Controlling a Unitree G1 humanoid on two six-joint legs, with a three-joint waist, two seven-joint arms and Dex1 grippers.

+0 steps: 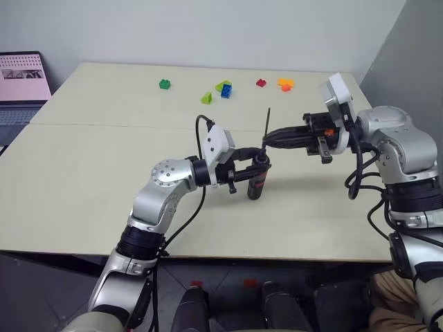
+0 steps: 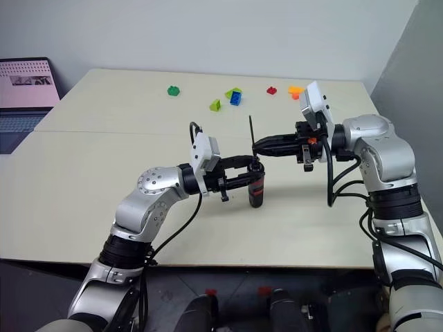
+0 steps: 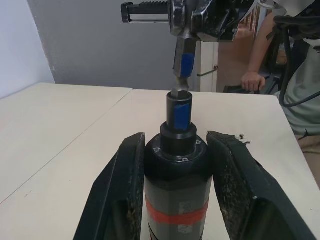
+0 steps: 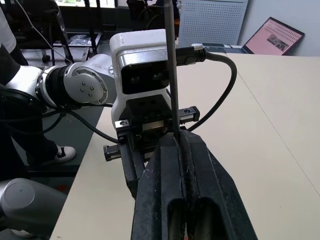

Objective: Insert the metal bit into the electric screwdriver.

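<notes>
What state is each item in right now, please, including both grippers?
Electric screwdriver: upright on the table, clamped.
Metal bit: upright, lower end at the screwdriver's socket.
Left gripper: shut on the screwdriver.
Right gripper: shut on the bit.
Laptop: open, screen lit.

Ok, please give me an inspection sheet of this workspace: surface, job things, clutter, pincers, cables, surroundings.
Surface: pale table, a seam across it.
Job's things: screwdriver upright on the table; bit upright over its top, lower end at the socket, seating unclear.
Clutter: toy bricks scattered at the far edge.
Pincers: left pincer shut on the screwdriver; right pincer shut on the bit.
Cables: black cable looped at the left wrist; more along the right arm.
Surroundings: laptop at far left; a person's hand in the left wrist view.
</notes>
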